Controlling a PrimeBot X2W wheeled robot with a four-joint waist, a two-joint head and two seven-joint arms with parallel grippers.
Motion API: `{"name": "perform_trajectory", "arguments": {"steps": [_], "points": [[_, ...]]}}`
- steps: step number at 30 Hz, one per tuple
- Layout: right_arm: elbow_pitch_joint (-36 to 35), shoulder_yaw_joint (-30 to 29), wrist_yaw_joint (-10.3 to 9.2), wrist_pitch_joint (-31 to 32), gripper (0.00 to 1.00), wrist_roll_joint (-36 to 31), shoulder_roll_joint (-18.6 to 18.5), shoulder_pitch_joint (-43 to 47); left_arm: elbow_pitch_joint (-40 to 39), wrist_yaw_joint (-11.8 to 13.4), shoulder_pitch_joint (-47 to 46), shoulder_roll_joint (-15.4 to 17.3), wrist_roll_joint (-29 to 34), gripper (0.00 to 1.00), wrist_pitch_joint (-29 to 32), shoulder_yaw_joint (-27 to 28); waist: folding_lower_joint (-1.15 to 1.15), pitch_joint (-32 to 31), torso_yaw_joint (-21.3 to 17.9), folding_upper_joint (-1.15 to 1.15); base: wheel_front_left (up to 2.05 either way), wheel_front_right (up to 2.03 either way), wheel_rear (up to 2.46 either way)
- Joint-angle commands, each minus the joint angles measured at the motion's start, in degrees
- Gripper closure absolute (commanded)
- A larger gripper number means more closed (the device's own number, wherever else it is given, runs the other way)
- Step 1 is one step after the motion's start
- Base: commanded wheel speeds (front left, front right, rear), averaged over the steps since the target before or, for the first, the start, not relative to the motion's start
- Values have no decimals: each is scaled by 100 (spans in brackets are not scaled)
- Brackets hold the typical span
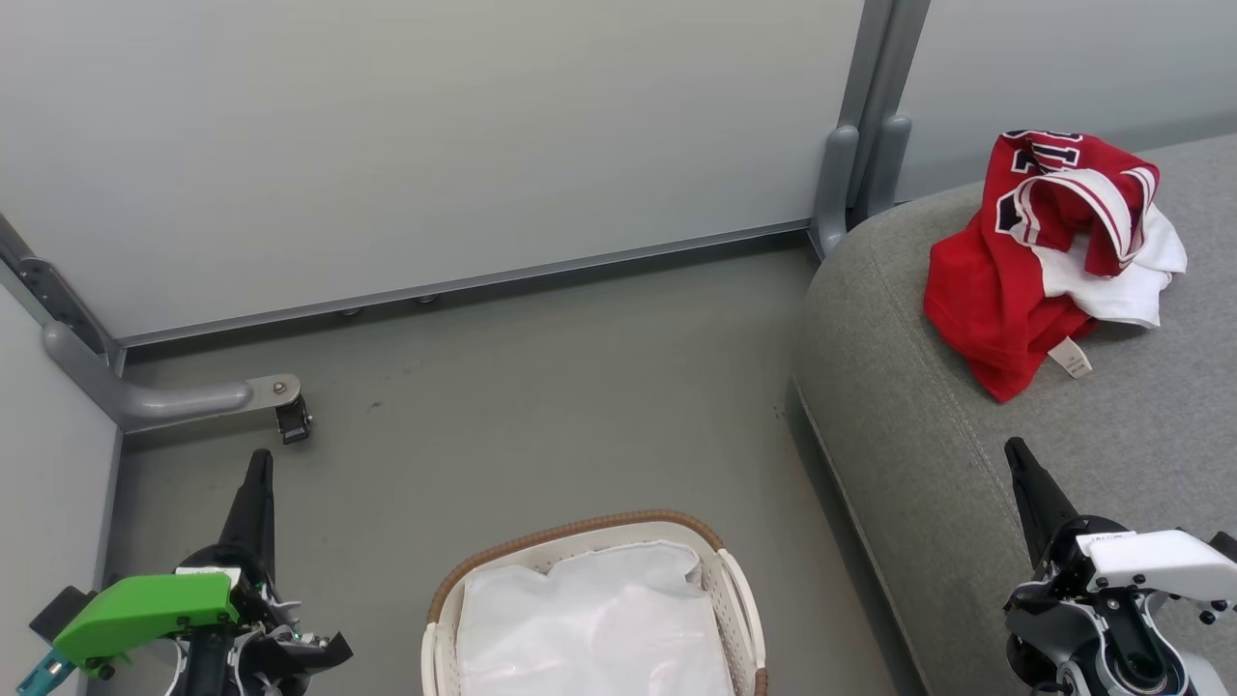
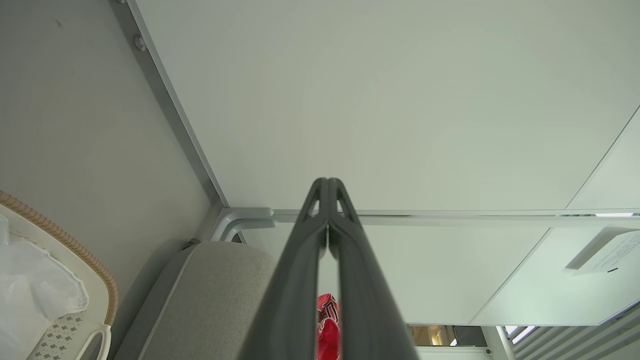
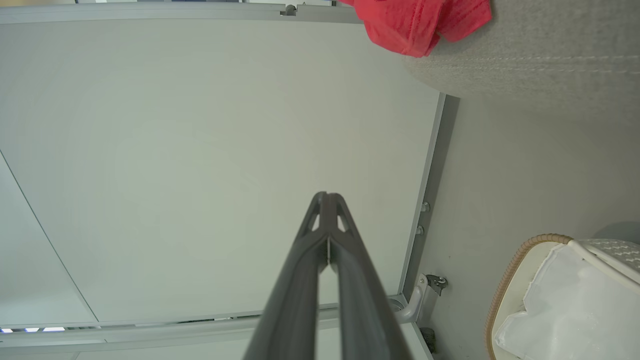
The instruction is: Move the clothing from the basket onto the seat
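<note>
The clothing (image 1: 1024, 261), red garments with white striped trim and navy lettering, lies crumpled on the grey seat (image 1: 966, 464) at the upper right. A red edge of the clothing (image 3: 415, 25) hangs over the seat (image 3: 540, 55) in the right wrist view, and a sliver of the clothing (image 2: 327, 325) shows between the fingers in the left wrist view. The basket (image 1: 580, 530), white with a brown rim, stands on the floor at bottom centre holding a white liner (image 1: 599, 619). My left gripper (image 1: 259, 462) is shut and empty left of the basket. My right gripper (image 1: 1015, 449) is shut and empty over the seat's front part.
Pale partition panels (image 1: 435, 145) close off the back and left, with a grey metal foot and caster (image 1: 290, 416) on the floor near my left gripper. A grey post (image 1: 860, 145) stands at the seat's back corner. Open floor (image 1: 541, 406) lies between basket and wall.
</note>
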Motion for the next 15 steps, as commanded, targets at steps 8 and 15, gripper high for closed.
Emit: {"name": "perform_trajectory", "arguments": {"steps": [8, 15], "points": [[0, -18, 0, 30, 100, -24, -5, -53, -13, -25, -62, 32, -19, 100, 15, 11, 0, 0, 0, 0, 0, 0, 0], [0, -20, 0, 21, 100, -26, -5, -53, -13, -25, -62, 32, -19, 100, 15, 11, 0, 0, 0, 0, 0, 0, 0]]}}
